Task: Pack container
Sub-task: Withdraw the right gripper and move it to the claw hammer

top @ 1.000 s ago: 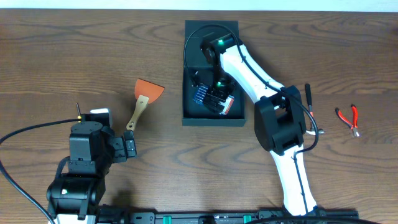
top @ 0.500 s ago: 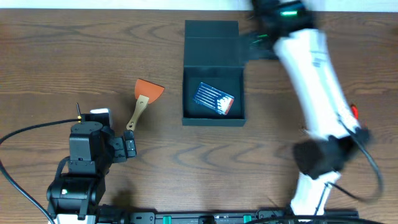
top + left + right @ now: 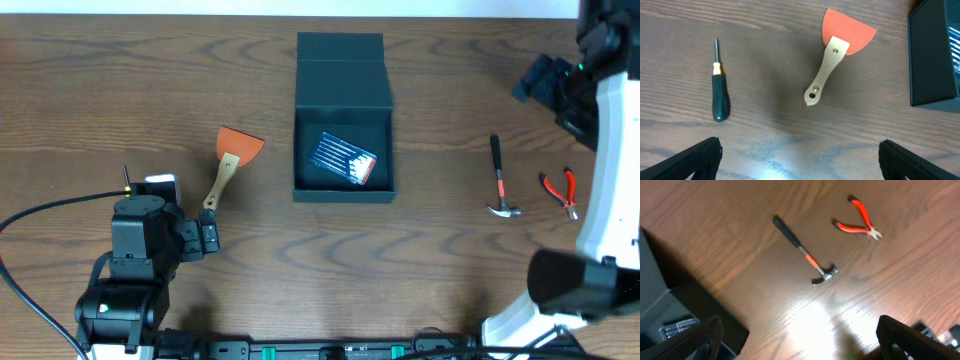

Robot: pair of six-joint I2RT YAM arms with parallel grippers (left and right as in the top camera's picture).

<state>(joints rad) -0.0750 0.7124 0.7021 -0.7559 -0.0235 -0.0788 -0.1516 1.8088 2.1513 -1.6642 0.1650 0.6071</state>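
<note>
Dark teal-grey matte cardboard container (image 3: 343, 192) sits at table centre, flap lid folded back, with a flat blue-and-white packet (image 3: 344, 158) lying inside. Change noted: the right gripper (image 3: 797, 330), down in the box a second ago, has left the packet there and swung far right. Its fingers are spread and empty, overlooking the black-handled steel hammer (image 3: 499, 180) and red-handled pliers (image 3: 561, 192). The left gripper (image 3: 799, 150), fingers likewise apart, hangs near the orange-bladed wooden scraper (image 3: 232, 160) and green-handled screwdriver (image 3: 719, 95). Judgement: one item packed; hammer likely next.

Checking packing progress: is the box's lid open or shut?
Open. The container has its flap lid folded back, and a blue packet is visible inside.
</note>
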